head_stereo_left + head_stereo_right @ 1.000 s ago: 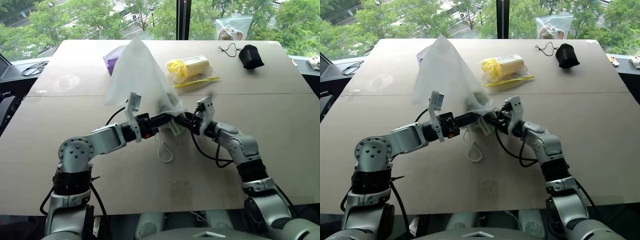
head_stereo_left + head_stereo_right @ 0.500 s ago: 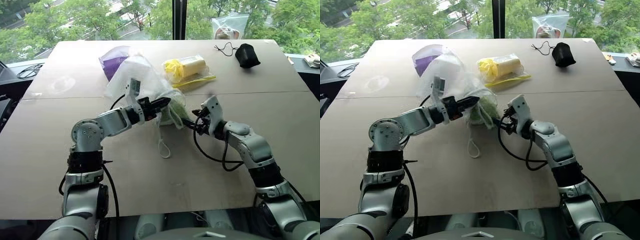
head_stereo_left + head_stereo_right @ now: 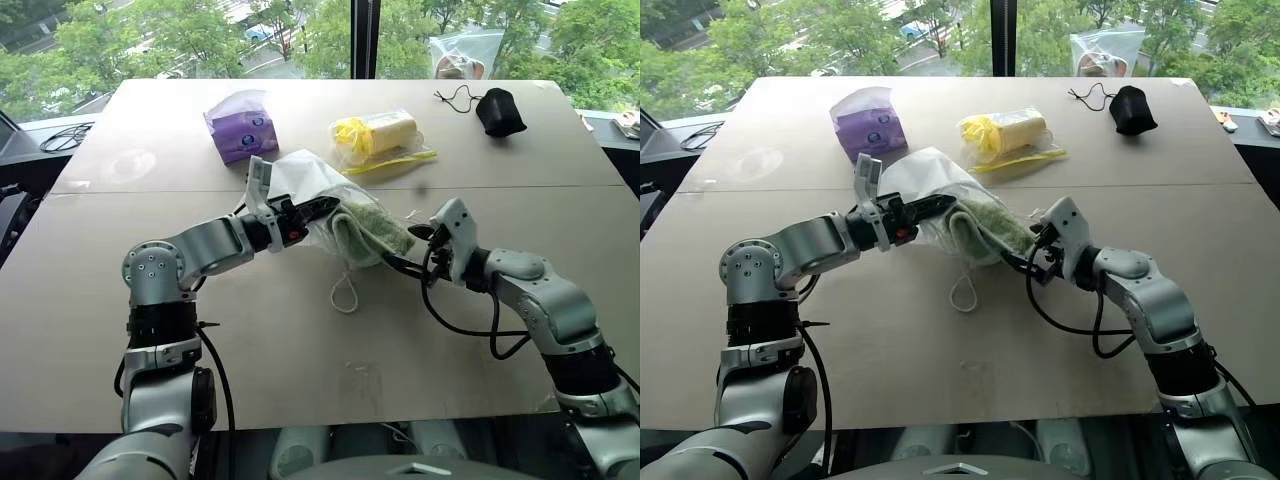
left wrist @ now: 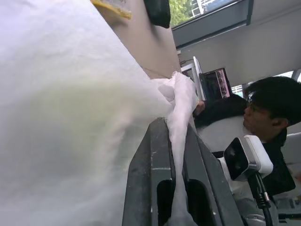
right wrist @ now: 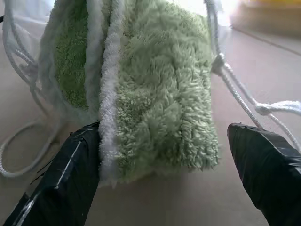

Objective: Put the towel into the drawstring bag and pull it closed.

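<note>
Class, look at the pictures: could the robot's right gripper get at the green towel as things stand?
Probably yes. The right gripper is open, its fingers either side of the towel end that sticks out of the bag, with nothing between.

A purple packet [image 3: 240, 124] lies on the far left part of the table [image 3: 300, 360]. Near it, a clear plastic bag with yellow contents [image 3: 378, 135] rests. A small black pouch [image 3: 500, 111] with a cord lies far right. A person [image 4: 268, 117] sits off to the side of the table.
</note>
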Available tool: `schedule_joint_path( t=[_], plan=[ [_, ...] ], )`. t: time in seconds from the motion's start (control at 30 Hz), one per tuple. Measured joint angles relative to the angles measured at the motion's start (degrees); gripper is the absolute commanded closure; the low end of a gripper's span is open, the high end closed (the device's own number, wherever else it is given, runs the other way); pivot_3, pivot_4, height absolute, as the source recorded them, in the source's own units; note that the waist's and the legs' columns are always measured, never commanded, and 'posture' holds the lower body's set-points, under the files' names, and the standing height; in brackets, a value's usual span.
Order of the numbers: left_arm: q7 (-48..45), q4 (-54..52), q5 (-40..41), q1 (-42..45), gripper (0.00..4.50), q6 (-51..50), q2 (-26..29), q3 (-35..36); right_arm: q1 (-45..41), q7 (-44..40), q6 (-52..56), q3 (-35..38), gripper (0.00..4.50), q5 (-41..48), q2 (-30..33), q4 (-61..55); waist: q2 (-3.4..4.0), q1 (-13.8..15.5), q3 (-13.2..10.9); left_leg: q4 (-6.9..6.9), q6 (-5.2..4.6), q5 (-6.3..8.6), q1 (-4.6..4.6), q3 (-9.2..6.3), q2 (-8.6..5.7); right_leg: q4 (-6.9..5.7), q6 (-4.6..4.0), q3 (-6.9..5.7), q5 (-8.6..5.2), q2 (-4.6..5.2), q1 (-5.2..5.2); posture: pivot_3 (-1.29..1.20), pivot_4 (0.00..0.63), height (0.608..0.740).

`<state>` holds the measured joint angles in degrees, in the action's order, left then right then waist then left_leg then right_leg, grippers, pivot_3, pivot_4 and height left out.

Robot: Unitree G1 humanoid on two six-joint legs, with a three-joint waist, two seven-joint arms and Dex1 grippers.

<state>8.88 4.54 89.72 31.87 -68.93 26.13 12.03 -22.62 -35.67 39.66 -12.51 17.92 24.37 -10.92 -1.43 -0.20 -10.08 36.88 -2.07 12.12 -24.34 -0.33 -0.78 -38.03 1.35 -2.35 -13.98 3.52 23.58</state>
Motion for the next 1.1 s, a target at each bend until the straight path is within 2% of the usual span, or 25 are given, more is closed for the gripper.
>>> schedule_joint_path(
  t=[0.03,0.13,0.2,0.27,0.3,0.33,0.47,0.87,1.03,1.07,1.1],
  plan=[
    [-3.8,-1.8,-7.5,-2.2,4.5,2.0,2.8,-3.8,-1.0,0.6,-2.0,-3.1,0.1,-3.0,-0.9,2.6,0.0,-0.4,0.0,0.0,0.0,0.0,0.01,0.04,0.0,0.02,0.0,0.04,0.0,-0.06,0.0,0.0,0.15,0.74],
    [-10.9,-3.3,-19.6,-4.4,4.5,6.3,7.4,-8.8,-2.6,1.5,-4.7,-4.9,0.1,-6.3,-2.5,5.1,0.02,-0.5,0.0,-0.02,0.0,0.0,0.04,0.12,0.01,0.05,0.0,0.14,0.0,-0.3,-0.01,0.0,0.15,0.74],
    [-15.4,-5.1,-24.8,-4.5,4.5,8.2,8.6,-9.8,-3.4,1.4,-6.3,-5.2,0.65,-7.7,-3.5,6.2,0.02,-0.2,0.0,-0.03,0.0,0.0,0.04,0.08,0.02,0.08,-0.01,0.09,0.0,-0.23,-0.01,0.0,0.15,0.74],
    [-16.8,-5.8,-26.2,-4.5,4.5,8.4,8.6,-9.8,-3.6,1.5,-7.4,-5.6,1.11,-8.4,-4.3,6.8,0.02,0.0,0.0,-0.02,0.0,0.0,0.03,0.07,0.01,0.08,0.0,0.08,0.0,0.02,-0.01,0.0,0.15,0.74],
    [-17.7,-6.3,-27.2,-4.5,4.5,8.5,8.6,-9.8,-3.6,1.5,-7.9,-5.6,1.75,-8.6,-4.9,7.3,0.02,0.1,0.0,-0.02,0.0,0.0,0.01,0.07,0.01,0.08,0.0,0.07,0.0,0.04,0.0,0.0,0.15,0.74],
    [-18.7,-6.9,-28.5,-4.5,4.5,8.7,8.5,-9.9,-3.6,1.5,-8.5,-5.4,2.03,-8.6,-6.0,7.7,0.02,0.0,0.0,-0.02,0.01,0.0,0.0,0.07,0.0,0.08,0.0,0.08,0.0,0.04,0.0,0.0,0.15,0.74],
    [-19.4,-8.2,-29.4,-3.3,4.5,7.9,6.6,-8.9,-3.6,0.6,-8.8,-4.3,3.87,-6.6,-8.2,6.7,0.02,0.0,0.0,-0.02,0.01,0.0,-0.04,0.03,0.01,0.08,0.0,0.04,0.0,0.05,0.02,0.0,0.15,0.74],
    [-14.6,-7.2,-21.6,-0.2,4.5,-1.4,-0.9,0.5,-3.5,-1.8,-10.5,-2.1,3.87,-5.2,-6.2,-0.1,0.02,-0.3,0.0,0.05,0.0,0.0,-0.04,0.0,0.0,0.02,0.02,0.01,0.01,0.03,0.02,0.0,0.15,0.74],
    [-13.8,-6.5,-20.2,1.0,4.5,-3.3,-0.9,2.4,-1.5,-5.0,-9.1,-1.6,2.46,-3.5,-1.9,-2.7,0.01,0.0,0.0,0.11,0.0,0.0,-0.06,-0.02,-0.02,0.04,0.02,-0.04,0.01,0.06,-0.02,0.0,0.15,0.74],
    [-13.8,-6.3,-20.1,1.0,4.5,-3.4,-0.9,2.8,0.3,-5.5,-8.5,-0.8,1.92,-3.1,-0.3,-3.4,0.01,0.2,0.0,0.16,-0.01,0.0,-0.11,-0.02,-0.02,0.04,0.02,-0.05,0.01,0.06,-0.02,0.0,0.15,0.74],
    [-13.7,-6.3,-20.0,0.9,4.5,-3.6,-0.8,3.3,1.7,-5.7,-8.1,0.0,1.59,-3.0,1.1,-3.6,0.01,0.4,0.0,0.21,-0.01,0.0,-0.16,-0.02,-0.02,0.04,0.02,-0.05,0.01,0.06,0.0,0.0,0.15,0.74]
  ],
)
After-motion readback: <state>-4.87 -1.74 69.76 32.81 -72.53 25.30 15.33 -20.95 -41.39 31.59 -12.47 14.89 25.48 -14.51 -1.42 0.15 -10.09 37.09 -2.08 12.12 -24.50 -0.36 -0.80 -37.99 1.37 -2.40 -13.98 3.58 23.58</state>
